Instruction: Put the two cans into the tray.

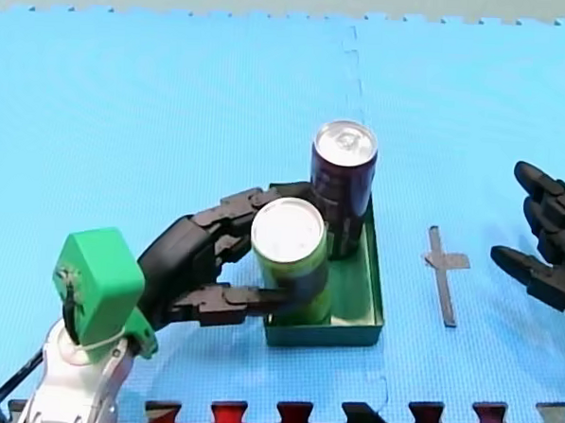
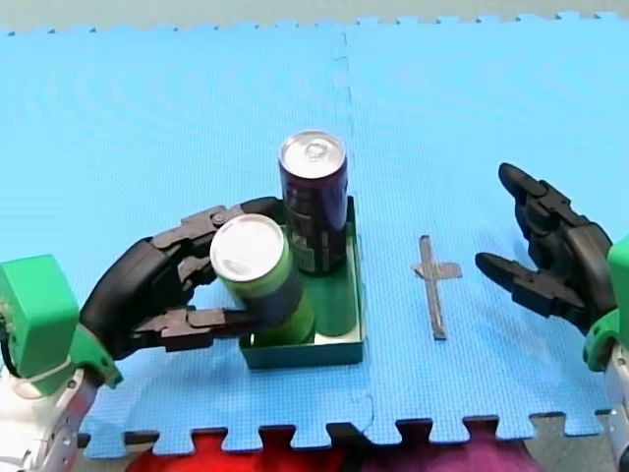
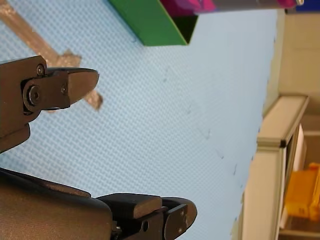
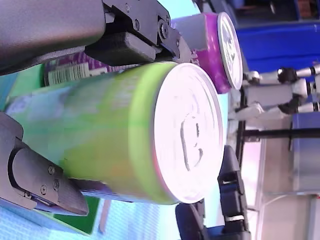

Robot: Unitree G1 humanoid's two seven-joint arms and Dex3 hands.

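We see the tray (image 1: 325, 334) holding the purple can (image 1: 342, 181) upright at its far end. Our left hand (image 1: 213, 274) is clamped around the green can (image 1: 294, 259), whose base is inside the near end. Our right hand (image 2: 550, 261), empty, is over the mat (image 1: 126, 118) well right of the tray.

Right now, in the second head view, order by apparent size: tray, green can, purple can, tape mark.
1. The tray, partly hidden.
2. The green can and purple can, alike; the green one, in the left hand, is nearer.
3. The tape mark, near the free right hand.
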